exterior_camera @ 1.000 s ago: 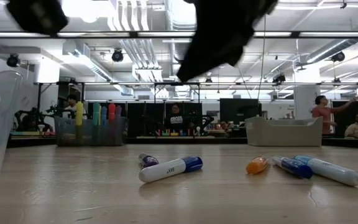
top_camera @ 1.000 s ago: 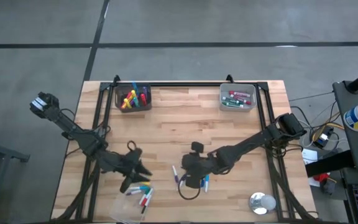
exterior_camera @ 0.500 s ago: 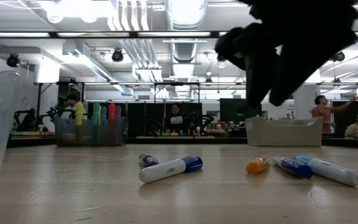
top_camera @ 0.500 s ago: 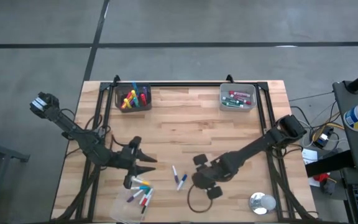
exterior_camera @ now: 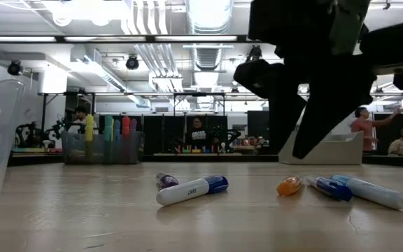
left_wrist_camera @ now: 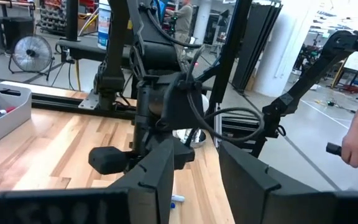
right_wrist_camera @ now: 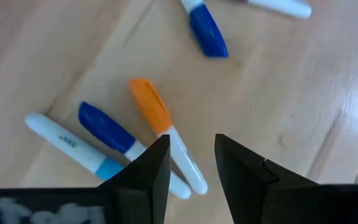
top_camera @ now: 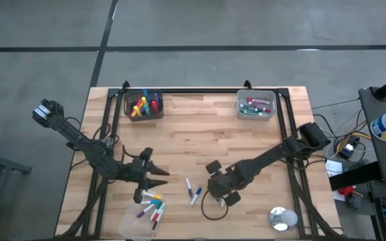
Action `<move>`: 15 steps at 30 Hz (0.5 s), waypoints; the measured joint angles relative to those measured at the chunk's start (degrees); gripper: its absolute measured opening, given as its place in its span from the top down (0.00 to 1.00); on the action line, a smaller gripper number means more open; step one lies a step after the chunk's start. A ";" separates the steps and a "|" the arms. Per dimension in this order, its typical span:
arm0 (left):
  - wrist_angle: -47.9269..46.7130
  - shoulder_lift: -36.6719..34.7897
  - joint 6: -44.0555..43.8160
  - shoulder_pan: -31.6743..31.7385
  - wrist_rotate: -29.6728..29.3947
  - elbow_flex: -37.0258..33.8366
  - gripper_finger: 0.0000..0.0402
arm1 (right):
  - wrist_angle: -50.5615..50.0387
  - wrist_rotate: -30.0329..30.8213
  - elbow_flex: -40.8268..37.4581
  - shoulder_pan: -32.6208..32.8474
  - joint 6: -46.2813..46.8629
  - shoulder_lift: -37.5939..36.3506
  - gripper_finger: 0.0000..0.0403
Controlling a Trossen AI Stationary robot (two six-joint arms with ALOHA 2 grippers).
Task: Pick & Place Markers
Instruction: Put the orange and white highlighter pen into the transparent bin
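Since a moment ago, the right gripper [top_camera: 224, 195] has come down and moved a little to the right and toward the front and now hangs over a bunch of loose markers [right_wrist_camera: 135, 134]. The left gripper [top_camera: 154, 179] has risen a little; it waits near the front left, just by a clear tub [top_camera: 146, 215] with a few markers in it.

From above, the right arm hides the pens under it. Only two loose markers [top_camera: 191, 191] show beside it. The right wrist view looks straight down and shows what is hidden: an orange-capped marker [right_wrist_camera: 160, 134], a dark blue one [right_wrist_camera: 110, 132] and a light blue one [right_wrist_camera: 73, 150] lying close together on the wood, and one more blue-capped marker [right_wrist_camera: 205, 32] farther off. The low view shows these pens lying flat, with the dark gripper [exterior_camera: 306, 105] above them.

The right fingers [right_wrist_camera: 148, 168] are a little apart, holding nothing and touching no pen. The left fingers [left_wrist_camera: 160, 177] are apart too, and empty.

Two bins [top_camera: 144, 104] [top_camera: 256, 105] at the back hold more markers.
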 joint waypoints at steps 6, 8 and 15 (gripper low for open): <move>-0.03 0.00 -0.01 0.04 0.00 0.00 0.70 | 4.79 -2.73 -3.03 -0.37 -0.57 0.00 0.73; -0.05 0.00 -0.03 0.04 0.02 0.00 0.70 | 5.38 -2.75 -4.04 -0.44 -0.56 0.00 0.73; -0.05 0.00 -0.03 0.04 0.04 0.00 0.70 | 12.83 -2.75 -8.34 -0.89 -0.47 0.00 0.73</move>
